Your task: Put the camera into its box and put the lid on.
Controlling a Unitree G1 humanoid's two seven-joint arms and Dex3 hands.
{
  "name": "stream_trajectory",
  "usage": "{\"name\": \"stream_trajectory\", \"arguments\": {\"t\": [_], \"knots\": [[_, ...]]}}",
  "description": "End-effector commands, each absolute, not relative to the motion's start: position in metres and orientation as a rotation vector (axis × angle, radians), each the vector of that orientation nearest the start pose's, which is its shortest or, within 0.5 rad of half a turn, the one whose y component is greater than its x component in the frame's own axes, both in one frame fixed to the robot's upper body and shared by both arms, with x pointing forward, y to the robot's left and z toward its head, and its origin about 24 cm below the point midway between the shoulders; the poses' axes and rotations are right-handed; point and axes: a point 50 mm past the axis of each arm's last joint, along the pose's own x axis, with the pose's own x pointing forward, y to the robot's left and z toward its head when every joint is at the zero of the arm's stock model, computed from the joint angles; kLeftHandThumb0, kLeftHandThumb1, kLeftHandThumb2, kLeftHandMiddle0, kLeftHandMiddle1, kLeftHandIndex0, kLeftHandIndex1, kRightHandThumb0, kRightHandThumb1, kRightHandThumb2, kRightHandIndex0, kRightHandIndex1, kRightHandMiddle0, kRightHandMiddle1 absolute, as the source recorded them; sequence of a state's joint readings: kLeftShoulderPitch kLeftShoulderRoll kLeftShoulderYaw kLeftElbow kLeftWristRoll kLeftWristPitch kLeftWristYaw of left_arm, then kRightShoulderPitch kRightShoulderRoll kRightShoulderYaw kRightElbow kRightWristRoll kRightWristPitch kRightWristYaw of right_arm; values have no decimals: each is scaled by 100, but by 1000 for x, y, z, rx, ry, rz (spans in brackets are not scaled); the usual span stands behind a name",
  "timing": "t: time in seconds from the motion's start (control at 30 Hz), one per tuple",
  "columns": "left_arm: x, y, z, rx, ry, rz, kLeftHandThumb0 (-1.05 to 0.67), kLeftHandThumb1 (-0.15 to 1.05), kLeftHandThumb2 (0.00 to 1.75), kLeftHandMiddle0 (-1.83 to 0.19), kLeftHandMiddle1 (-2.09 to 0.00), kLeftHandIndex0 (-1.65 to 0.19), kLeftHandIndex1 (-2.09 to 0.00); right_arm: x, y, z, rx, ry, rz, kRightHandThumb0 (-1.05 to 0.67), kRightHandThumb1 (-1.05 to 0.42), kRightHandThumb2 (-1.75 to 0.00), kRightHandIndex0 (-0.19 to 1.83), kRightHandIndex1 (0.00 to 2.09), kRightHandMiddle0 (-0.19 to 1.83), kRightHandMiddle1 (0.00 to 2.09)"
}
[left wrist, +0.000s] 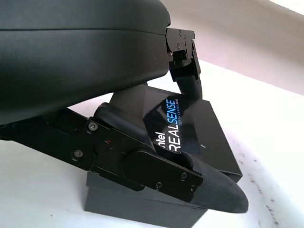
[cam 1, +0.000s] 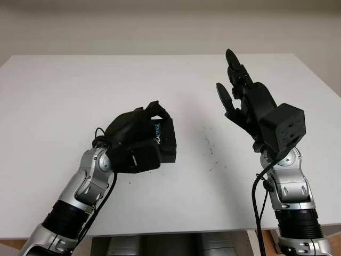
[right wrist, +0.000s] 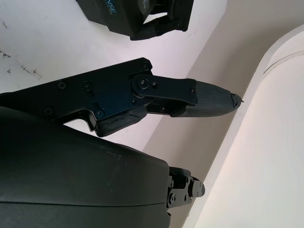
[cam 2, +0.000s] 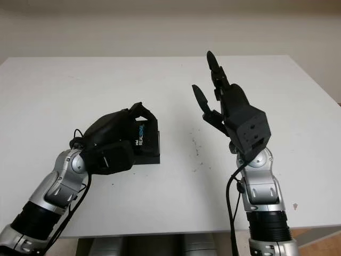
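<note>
2 hands are in play: the left hand (cam 1: pixel 139 140) is curled over the closed black box (left wrist: pixel 199 137), fingers (left wrist: pixel 190 85) pressing on its lid, box sitting on the table (cam 1: pixel 64 96) under the palm. Well off to its right, the right hand (cam 1: pixel 250 104) is raised, open and holding nothing. Uneven pressure could leave the lid cocked; lifting away carelessly may drag the box along.

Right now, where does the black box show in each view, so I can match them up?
Left eye: box left of centre on the table, under the left hand.
Right eye: box left of centre, same grip.
Left wrist: box under the fingers, its lid on.
Right wrist: box at the frame edge, beyond the open right hand.
Shared landmark: the REALSENSE lettering on the lid.
</note>
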State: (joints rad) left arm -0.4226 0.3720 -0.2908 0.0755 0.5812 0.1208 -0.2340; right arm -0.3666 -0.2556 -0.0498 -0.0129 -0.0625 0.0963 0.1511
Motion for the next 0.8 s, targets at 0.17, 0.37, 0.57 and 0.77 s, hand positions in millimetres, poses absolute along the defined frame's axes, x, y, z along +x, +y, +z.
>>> {"name": "stream_trajectory", "arguments": {"t": [0.17,0.37,0.57,0.77], "knots": [[321,125,116,1007,-186,-389,-28,105,12,-7,-110,-1,-115,312,-176,149,-314,-283,128,-77,-105,-52,-6,5,-3,5],[323,122,115,1004,-195,-400,-28,105,14,-12,-103,-4,-113,312,-176,148,-318,-281,127,-77,-105,-52,-5,5,-3,5],[323,123,115,1020,-192,-397,-27,105,12,-10,-110,-5,-115,312,-178,149,-320,-283,128,-76,-105,-52,-5,5,-2,6],[322,124,116,1081,-178,-387,-30,105,12,-3,-121,0,-117,313,-178,149,-327,-283,131,-76,-105,-53,-6,5,-2,5]]}}
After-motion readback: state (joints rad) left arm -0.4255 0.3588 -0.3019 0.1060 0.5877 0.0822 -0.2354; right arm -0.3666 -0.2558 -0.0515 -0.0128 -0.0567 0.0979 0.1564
